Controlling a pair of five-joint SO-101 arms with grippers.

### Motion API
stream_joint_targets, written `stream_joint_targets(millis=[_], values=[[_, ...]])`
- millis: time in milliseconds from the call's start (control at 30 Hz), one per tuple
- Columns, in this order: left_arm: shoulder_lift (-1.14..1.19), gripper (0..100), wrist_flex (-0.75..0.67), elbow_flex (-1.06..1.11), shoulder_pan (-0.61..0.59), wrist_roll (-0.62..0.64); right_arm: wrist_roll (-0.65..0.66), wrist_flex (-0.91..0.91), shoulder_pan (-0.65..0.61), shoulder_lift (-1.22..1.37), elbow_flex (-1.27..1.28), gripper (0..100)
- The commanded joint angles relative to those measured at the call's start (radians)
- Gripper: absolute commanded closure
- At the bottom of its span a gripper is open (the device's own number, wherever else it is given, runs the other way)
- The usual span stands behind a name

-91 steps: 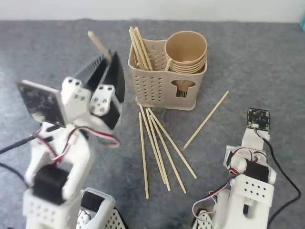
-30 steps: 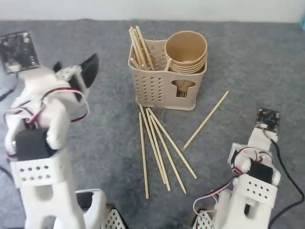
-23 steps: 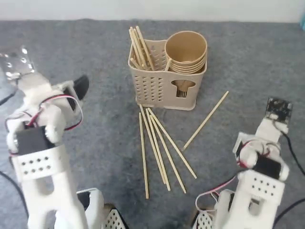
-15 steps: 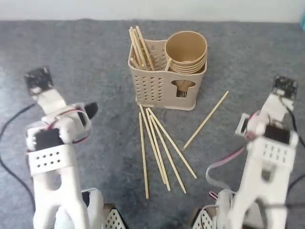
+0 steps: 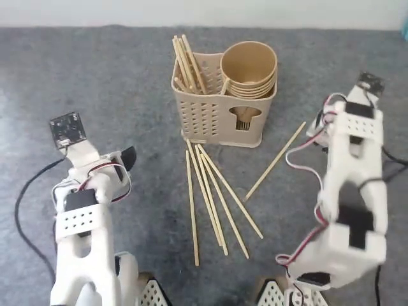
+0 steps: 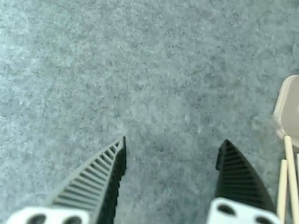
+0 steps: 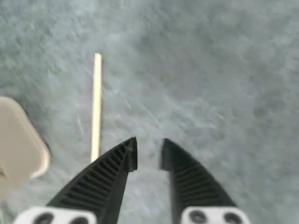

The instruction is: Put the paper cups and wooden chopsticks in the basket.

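Grey felt mat (image 5: 95, 83) as work surface; pale wall (image 5: 191, 11) along far edge. Left gripper (image 6: 170, 154) spread wide; right gripper (image 7: 148, 154) narrowly parted.

No legible text — no labels anywhere.

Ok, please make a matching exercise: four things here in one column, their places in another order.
1. stack of tan paper cups
2. upright bundle of wooden chopsticks
3. single wooden chopstick
4. fan of wooden chopsticks

A. flat on the grey carpet, in front of the beige plastic basket
B. in the basket's right compartment
C. flat, alone, right of the basket
D. in the basket's left compartment

Pairs: 1-B, 2-D, 3-C, 4-A
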Motion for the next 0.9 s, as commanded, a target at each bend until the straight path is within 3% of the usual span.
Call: stream_joint_targets(millis=[0, 233, 500, 733, 867], values=[[-0.026, 71, -0.025, -0.005, -0.008, -0.023, -0.031, 0.005, -0.031, 0.087, -0.172, 85.5], [-0.025, 71, -0.038, -0.002, -0.008, -0.063, -0.086, 0.013, -0.079, 0.262, -0.348, 87.3], [-0.025, 71, -0.106, 0.031, -0.006, -0.063, -0.144, -0.022, -0.156, 0.320, -0.385, 87.3], [-0.025, 71, -0.106, 0.031, -0.006, -0.064, -0.138, -0.093, -0.151, 0.452, -0.399, 87.3], [-0.025, 71, -0.107, 0.033, -0.008, -0.064, -0.138, -0.004, -0.127, 0.476, -0.468, 87.8]])
